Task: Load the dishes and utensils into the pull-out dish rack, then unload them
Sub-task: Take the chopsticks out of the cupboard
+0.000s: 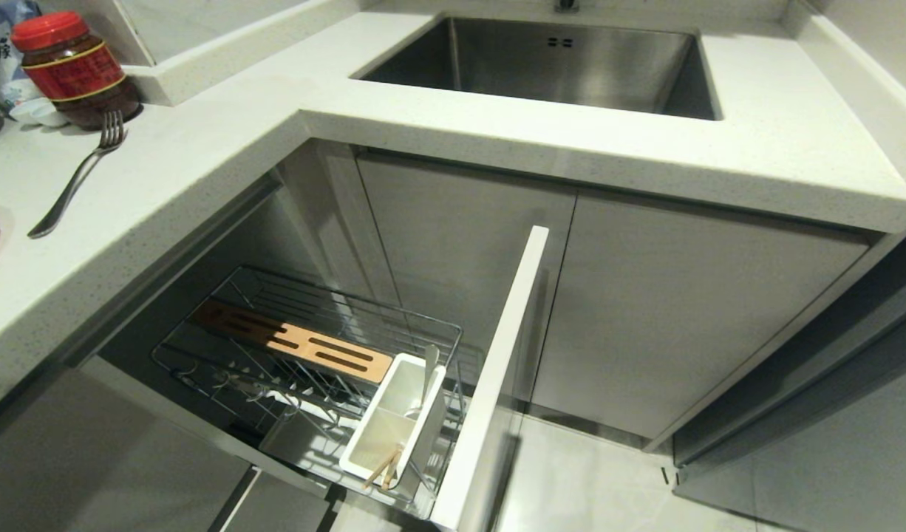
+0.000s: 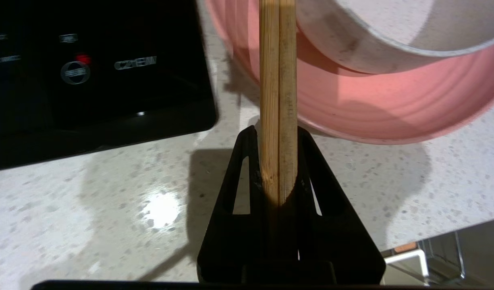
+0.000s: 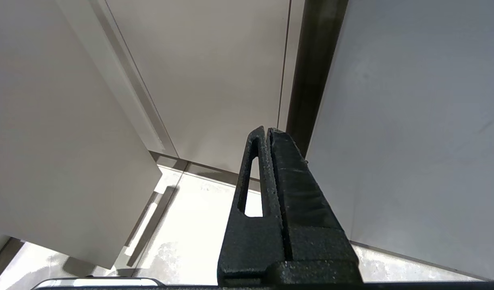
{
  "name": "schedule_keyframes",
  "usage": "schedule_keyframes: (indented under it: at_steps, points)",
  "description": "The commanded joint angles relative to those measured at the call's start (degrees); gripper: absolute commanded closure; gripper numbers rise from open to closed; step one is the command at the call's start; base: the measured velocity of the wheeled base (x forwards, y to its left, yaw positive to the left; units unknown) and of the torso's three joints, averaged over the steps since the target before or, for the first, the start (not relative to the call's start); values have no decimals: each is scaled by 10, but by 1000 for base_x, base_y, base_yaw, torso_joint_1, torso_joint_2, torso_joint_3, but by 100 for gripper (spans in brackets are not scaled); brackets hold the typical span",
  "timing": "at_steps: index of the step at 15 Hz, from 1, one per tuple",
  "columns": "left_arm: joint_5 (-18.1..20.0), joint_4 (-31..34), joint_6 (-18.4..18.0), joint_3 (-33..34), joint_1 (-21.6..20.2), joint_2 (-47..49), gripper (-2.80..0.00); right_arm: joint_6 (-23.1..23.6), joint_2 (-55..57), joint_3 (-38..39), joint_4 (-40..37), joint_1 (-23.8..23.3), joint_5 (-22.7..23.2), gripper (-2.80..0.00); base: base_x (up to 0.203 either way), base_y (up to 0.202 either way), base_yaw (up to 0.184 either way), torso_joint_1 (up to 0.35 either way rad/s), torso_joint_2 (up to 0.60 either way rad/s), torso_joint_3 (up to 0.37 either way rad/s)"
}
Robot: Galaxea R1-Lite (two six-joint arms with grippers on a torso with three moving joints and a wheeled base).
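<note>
Holding the chopsticks (image 2: 278,100) near their thick ends, the left tool (image 2: 277,161) has its jaws closed narrow on the pair above the speckled tabletop (image 2: 110,209), close to the pink plate (image 2: 372,108) and the off-white bowl (image 2: 392,36). The sticks look light, stiff and smooth, so I judge they can slip or cross if the grip is not firm and centred. Other chopsticks (image 1: 383,469) already stand in the white utensil cup (image 1: 394,421) of the pull-out dish rack (image 1: 305,347), the fork (image 1: 76,177) lies on the tabletop, and the right tool (image 3: 269,139) hangs closed and empty by the cabinet doors (image 3: 214,72).
</note>
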State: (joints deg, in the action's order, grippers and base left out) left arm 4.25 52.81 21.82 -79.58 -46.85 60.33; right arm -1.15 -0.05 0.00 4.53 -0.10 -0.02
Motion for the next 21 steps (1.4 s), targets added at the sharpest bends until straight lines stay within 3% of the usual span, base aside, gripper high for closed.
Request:
schedule_keyframes:
  at_steps: [1,7,13,14,21]
  points:
    - [13,-2,1,3,2,7,0,0,0,15,0,0,-1,0,0,0,0,0,0,0]
    - [19,-25,-1,17,31,17,0,0,0,15,0,0,0,0,0,0,0,0,0,0]
    - [23,-34,-3,24,31,26,0,0,0,15,0,0,0,0,0,0,0,0,0,0]
    - [23,-37,-3,24,31,26,-280,0,0,15,0,0,-1,0,0,0,0,0,0,0]
    - [22,-39,0,24,31,17,-280,0,0,15,0,0,0,0,0,0,0,0,0,0]
